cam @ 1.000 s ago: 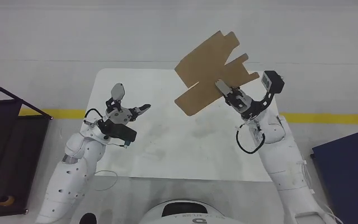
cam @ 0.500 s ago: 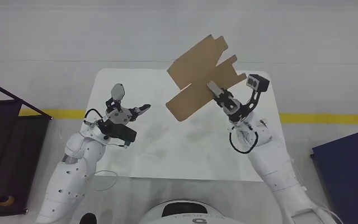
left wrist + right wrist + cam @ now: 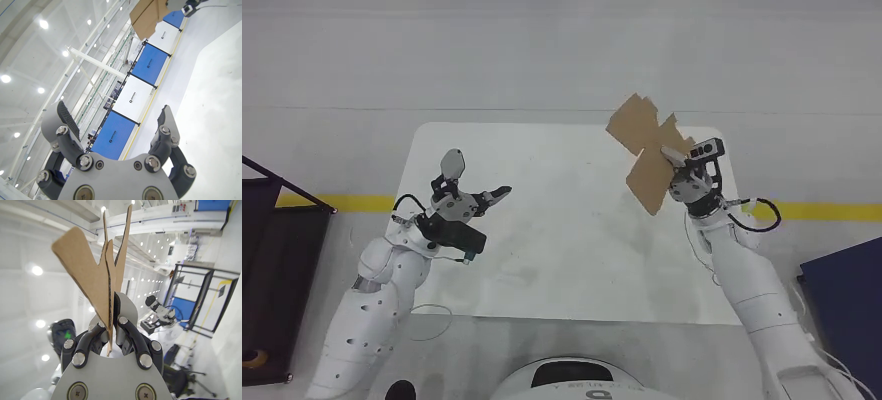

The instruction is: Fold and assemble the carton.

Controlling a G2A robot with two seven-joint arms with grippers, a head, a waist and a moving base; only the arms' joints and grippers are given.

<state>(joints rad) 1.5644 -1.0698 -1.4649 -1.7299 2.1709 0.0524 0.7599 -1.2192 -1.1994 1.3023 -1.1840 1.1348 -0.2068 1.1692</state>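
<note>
Right claw [image 3: 679, 168]: pinches one edge of the carton [image 3: 646, 150], a flattened brown corrugated blank with notched flaps, held on edge in the air over the desk's [image 3: 542, 260] far right corner. Left claw [image 3: 478, 178]: spread, empty, well apart over the desk's left. Step, as judged: carton lifted, folding not begun; next calls for a second grip by the left claw.

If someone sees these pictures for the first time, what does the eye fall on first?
The brown, unfolded carton stands out first, held up over the far right part of the white table, with the right gripper shut on its edge. Next comes the left gripper, open and empty, over the table's left side.
</note>
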